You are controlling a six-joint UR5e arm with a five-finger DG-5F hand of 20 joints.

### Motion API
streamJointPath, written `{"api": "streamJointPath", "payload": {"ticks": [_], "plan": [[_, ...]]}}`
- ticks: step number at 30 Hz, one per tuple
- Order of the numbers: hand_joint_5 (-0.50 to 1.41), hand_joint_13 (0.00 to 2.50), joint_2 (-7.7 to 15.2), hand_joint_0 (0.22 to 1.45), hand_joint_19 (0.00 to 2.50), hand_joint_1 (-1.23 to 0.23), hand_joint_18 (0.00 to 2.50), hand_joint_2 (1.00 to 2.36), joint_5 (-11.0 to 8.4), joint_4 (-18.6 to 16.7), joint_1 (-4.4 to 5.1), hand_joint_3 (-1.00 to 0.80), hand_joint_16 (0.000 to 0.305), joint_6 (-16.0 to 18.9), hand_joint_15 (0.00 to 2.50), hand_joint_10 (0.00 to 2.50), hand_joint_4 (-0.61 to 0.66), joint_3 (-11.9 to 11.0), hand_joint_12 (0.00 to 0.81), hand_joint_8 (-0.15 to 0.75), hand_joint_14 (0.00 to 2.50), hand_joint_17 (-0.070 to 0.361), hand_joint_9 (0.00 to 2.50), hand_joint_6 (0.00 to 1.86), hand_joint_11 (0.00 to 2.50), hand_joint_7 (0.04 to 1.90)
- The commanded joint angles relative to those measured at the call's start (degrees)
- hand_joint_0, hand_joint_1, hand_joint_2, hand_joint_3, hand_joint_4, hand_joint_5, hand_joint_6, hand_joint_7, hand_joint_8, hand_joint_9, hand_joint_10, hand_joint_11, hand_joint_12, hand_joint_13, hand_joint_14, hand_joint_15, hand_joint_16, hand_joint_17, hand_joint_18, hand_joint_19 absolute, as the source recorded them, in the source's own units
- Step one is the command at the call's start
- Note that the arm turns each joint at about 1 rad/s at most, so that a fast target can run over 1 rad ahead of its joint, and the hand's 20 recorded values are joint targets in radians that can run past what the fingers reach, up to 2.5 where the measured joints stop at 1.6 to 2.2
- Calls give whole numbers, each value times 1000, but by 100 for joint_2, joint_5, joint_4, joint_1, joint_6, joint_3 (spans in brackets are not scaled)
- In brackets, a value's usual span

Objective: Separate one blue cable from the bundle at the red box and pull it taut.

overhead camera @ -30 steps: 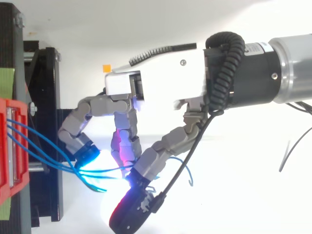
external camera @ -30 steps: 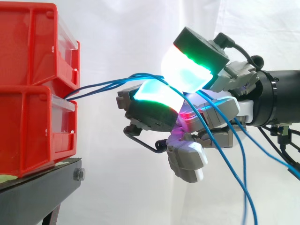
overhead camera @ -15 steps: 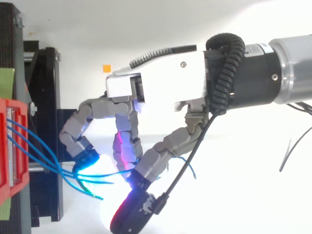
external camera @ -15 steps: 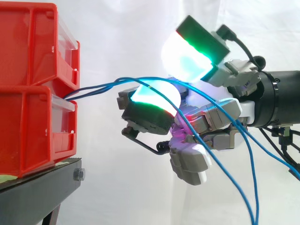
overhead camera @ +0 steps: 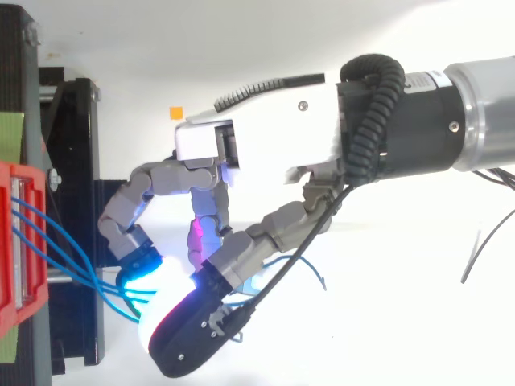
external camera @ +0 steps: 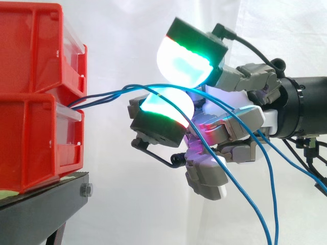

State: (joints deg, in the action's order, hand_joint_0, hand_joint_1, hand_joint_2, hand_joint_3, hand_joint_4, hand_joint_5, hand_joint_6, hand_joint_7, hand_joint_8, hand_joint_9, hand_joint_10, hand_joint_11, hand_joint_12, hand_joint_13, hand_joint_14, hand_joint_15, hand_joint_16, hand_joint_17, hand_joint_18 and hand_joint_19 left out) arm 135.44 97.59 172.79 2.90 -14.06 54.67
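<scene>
Watching the side view, I see the hand coming in from 3 o'clock, level with the seam between two stacked red plastic bins at 9 o'clock. The bins sit on a black metal stand at 7 o'clock, with a white curtain behind everything.

Several thin blue cables leave the front of the bins where the upper one meets the lower, run close together toward 3 o'clock with a slight upward bow, and pass into the hand. Its fingers are curled around them. The cables lie across the top of the lower glowing fingertip, and the upper glowing fingertip sits just above them at 12 o'clock. Past the hand the strands fan apart and drop slack toward 5 o'clock.

From the top view, the cables slant from the red bin edge at 9 o'clock down toward 6 o'clock, ending under the hand's curled fingertips.
</scene>
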Motion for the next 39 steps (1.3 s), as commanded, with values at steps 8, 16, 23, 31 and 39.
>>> {"api": "streamJointPath", "payload": {"ticks": [8, 16, 23, 31, 39], "plan": [[-84, 1212, 9, 582, 660, -793, 1117, 1017, 6, 0, 8, -214, 57, 0, 708, 27, 93, 0, 457, 407, 25, 128, 1507, 870, 1306, 1260], [-111, 1149, 0, 700, 642, -938, 1051, 1013, 6, 0, 0, -352, 52, 0, 712, 28, 112, 0, 429, 389, 26, 117, 1392, 885, 1351, 1311], [-105, 1128, 0, 673, 601, -943, 1029, 1000, 6, 0, 0, -500, 51, 0, 697, 28, 46, 0, 412, 387, 27, 114, 1398, 907, 1338, 1312], [-65, 1192, 0, 502, 626, -802, 1099, 1000, 6, 0, 8, -500, 55, 0, 697, 27, 101, -9, 437, 410, 25, 123, 1528, 893, 1303, 1189], [-77, 1179, 0, 586, 693, -519, 1055, 1000, 6, 0, 8, -500, 51, 0, 714, 28, 68, -9, 431, 376, 26, 115, 1503, 852, 1244, 1107]]}}
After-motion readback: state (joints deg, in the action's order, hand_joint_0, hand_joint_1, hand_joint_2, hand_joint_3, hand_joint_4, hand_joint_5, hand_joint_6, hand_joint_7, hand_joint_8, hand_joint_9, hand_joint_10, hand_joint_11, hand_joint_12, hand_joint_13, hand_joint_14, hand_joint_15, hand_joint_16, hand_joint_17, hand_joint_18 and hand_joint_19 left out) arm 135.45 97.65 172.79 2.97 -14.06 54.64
